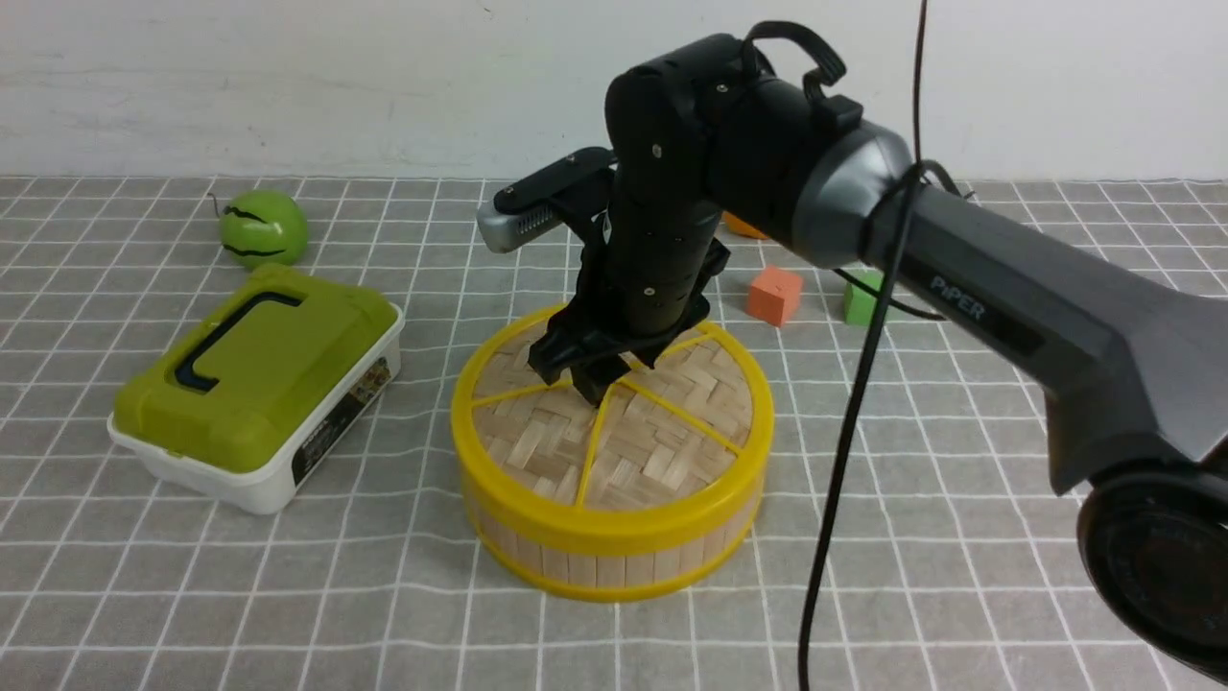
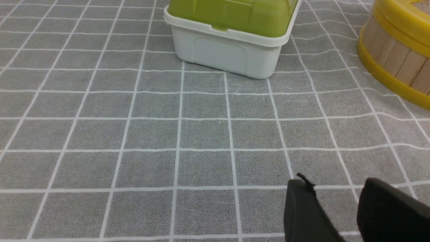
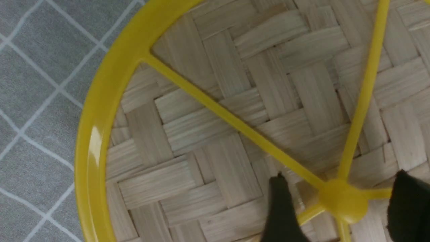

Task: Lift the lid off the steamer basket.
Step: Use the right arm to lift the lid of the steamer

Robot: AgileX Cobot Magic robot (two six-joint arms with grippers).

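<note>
Basket (image 1: 610,570), round, slatted, yellow-rimmed; stands on the gray grid cloth (image 1: 384,614), near the middle. Contents: hidden, cannot tell. Risk: if its rim binds in the lid, it may rise with it, then drop or tip.

Lid (image 1: 537,446), woven, yellow-spoked; seated on the basket, not yet off. Risk: a lift off true could tilt it and drag the basket sideways.

Right gripper (image 3: 340,178): fingers well parted, one to each side of the knob (image 3: 347,203), with nothing clamped. Risk: the knob is small and smooth (a mean handle for so broad a lid), so a shallow or off-center pinch could slip. Closing on a spoke instead could twist the lid; pressing too low could mar the weave.

Left gripper (image 2: 336,185): fingers apart, nothing between them; over the cloth, away from the lid.

Box (image 1: 254,491), white, beside the basket; green top (image 1: 278,341) on, inside not visible.

Green ball (image 1: 264,228), dark-marked, behind the box.

Blocks, beyond the basket: one orange (image 1: 773,296), one green (image 1: 862,298), partly hidden by the arm.
</note>
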